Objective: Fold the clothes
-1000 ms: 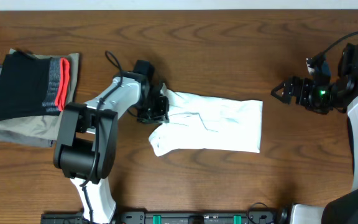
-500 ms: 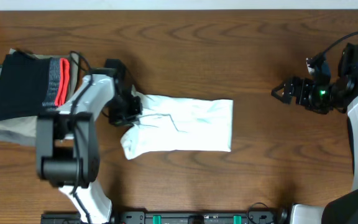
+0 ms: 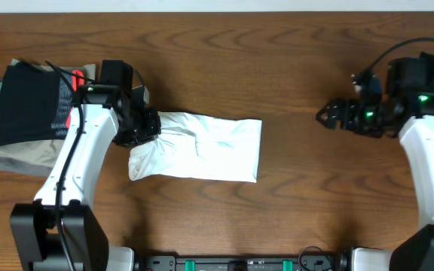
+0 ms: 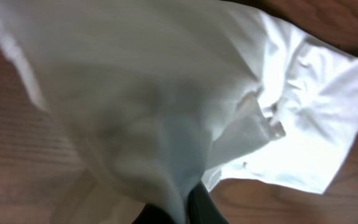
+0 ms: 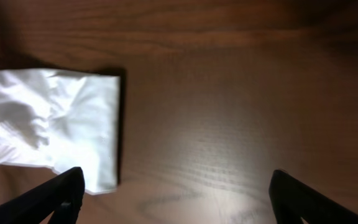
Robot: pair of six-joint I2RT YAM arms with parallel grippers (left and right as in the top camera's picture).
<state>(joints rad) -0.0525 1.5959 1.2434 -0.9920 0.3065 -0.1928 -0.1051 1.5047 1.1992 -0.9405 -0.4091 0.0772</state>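
Observation:
The clothes, a white T-shirt point(image 3: 209, 147) folded into a wrinkled rectangle, lie left of the table's middle. My left gripper point(image 3: 143, 126) is shut on the shirt's bunched left end. In the left wrist view the white cloth point(image 4: 166, 87) fills most of the frame and runs down between the dark fingers point(image 4: 201, 208). My right gripper point(image 3: 324, 117) hovers open over bare wood well to the right of the shirt. In the right wrist view its fingertips point(image 5: 67, 193) stand wide apart with nothing between them, and the shirt's right edge point(image 5: 73, 124) shows at the left.
A stack of garments sits at the table's left edge: a black one with a red-and-grey band point(image 3: 29, 105) lies on top of olive-grey ones point(image 3: 6, 154). My left arm reaches over the stack's right side.
My left gripper has dragged the shirt leftward across the table toward the stack. The right gripper has shifted slightly left and stays open.

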